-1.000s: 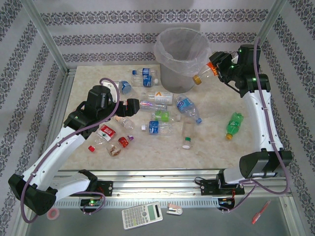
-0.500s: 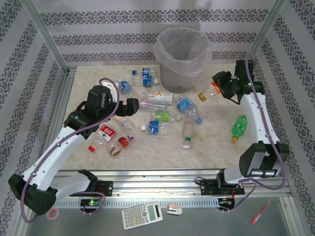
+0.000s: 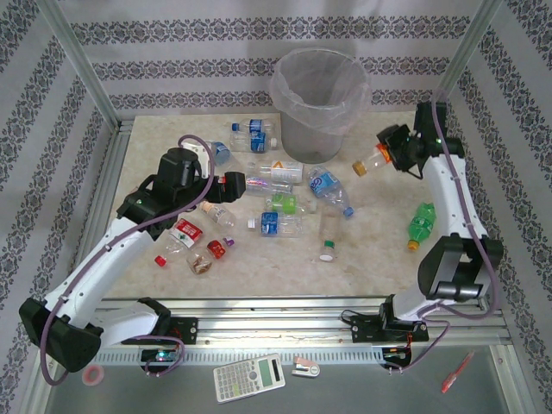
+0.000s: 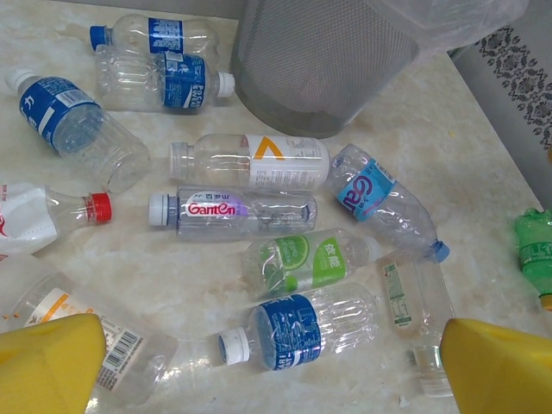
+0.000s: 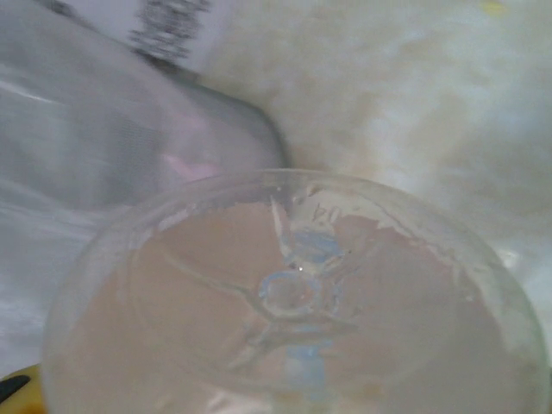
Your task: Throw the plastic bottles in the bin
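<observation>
The right gripper [image 3: 390, 155] pinches an orange-capped bottle [image 3: 371, 162] by its base end, holding it to the right of the bin [image 3: 302, 138], cap pointing towards the bin's wall. In the right wrist view the bottle's clear moulded base [image 5: 293, 293] sits close against the lens, with the bin's lined wall blurred behind it on the left. How high the bottle hangs against the bin's rim cannot be told.

In front of the bin and to its left, the left gripper [image 3: 231, 183] hovers with its jaws spread wide and nothing between them, its yellow pads [image 4: 52, 362] framing the scattered plastic bottles [image 3: 285, 203] that lie on the table [image 3: 371, 259] at the bin's foot. A green bottle [image 3: 420, 221] lies apart, well to the bin's right and nearer the arms.

The step in hand looks like the carry to the bin. The next move probably calls for tossing the bottle at the bin, the jaws parting in mid-swing before it is above the open mouth. Nearly all the bottles are not yet binned.
</observation>
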